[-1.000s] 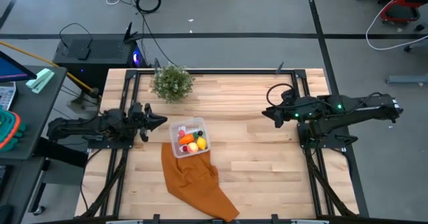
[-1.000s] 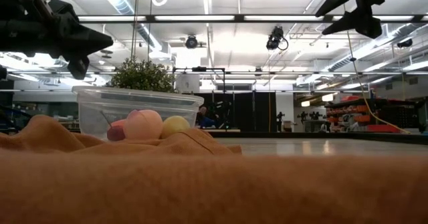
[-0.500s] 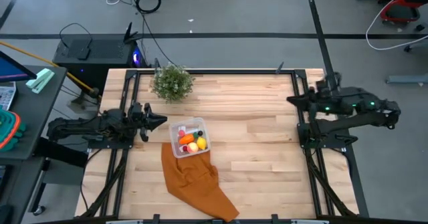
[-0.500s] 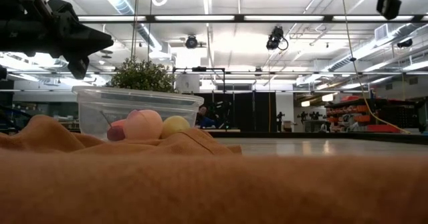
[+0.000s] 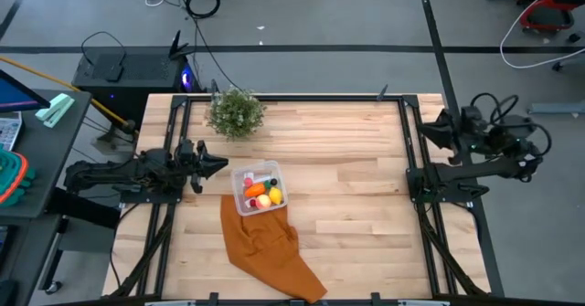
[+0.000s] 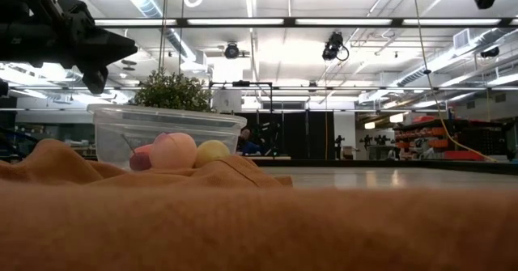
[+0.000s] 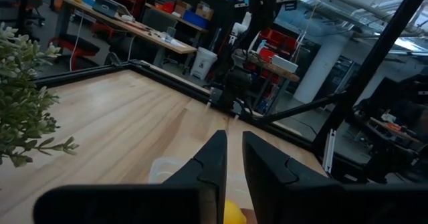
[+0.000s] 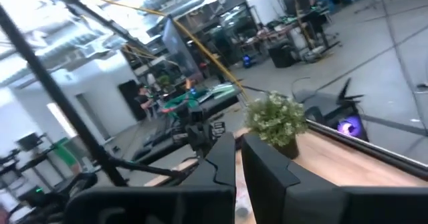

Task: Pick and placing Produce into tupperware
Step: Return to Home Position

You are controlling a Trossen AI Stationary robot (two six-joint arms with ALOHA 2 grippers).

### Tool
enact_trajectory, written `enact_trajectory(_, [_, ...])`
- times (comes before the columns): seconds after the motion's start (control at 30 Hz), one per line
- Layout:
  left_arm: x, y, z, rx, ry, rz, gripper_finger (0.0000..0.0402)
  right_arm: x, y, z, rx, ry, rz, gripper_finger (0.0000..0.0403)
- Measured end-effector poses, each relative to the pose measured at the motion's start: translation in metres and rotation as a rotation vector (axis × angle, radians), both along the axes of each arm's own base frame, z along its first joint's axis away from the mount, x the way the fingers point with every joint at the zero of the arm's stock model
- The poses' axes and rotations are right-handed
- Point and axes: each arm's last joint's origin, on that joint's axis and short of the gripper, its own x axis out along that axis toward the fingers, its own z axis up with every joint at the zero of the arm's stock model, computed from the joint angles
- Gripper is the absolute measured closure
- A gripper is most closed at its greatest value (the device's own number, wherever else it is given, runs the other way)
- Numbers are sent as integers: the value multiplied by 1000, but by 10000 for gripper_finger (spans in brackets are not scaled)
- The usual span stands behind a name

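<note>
So the left gripper hangs over the 9 o'clock side of the table. Its fingers are pretty much together with only a sliver of a gap, and they're not gripping anything. The tupperware sits just off its tip, around 4 o'clock, with the produce all inside. There's an orange carrot, a yellow lemon, a dark cherry and a few red and pink bits too small to sort out. From table level a pink peach shows through the clear wall next to a yellowish piece. The rust-orange cloth touches the box's 6 o'clock edge and trails toward 5 o'clock, though I can't tell if it's tucked underneath. In the low view the cloth hogs the whole foreground and hides the bottom of the box. At roughly 1 o'clock from the left gripper is the bushy potted plant, near the table's far edge and apart from the box. The right gripper is way over at the table's 3 o'clock edge with its arm folded back, well away from everything. Its fingers are also nearly closed with nothing between them. Off the table around 11 o'clock there's a dark equipment case on the floor.
</note>
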Motion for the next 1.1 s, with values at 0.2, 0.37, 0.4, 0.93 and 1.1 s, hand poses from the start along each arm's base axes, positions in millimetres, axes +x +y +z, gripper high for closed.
enact_trajectory(0.2, [0,0,0,0,-1,-1,353,-3,3,-11,32,-23,117,403])
enact_trajectory(0.37, [0,0,0,0,0,-1,350,17,6,-35,18,48,162,403])
enact_trajectory(0.4, [0,0,0,0,0,-1,349,22,7,-38,10,29,174,403])
enact_trajectory(0.93, [0,0,0,0,-3,-2,352,79,18,-103,52,-226,376,403])
enact_trajectory(1.1, [0,0,0,0,-3,-1,346,87,19,-123,79,-260,404,403])
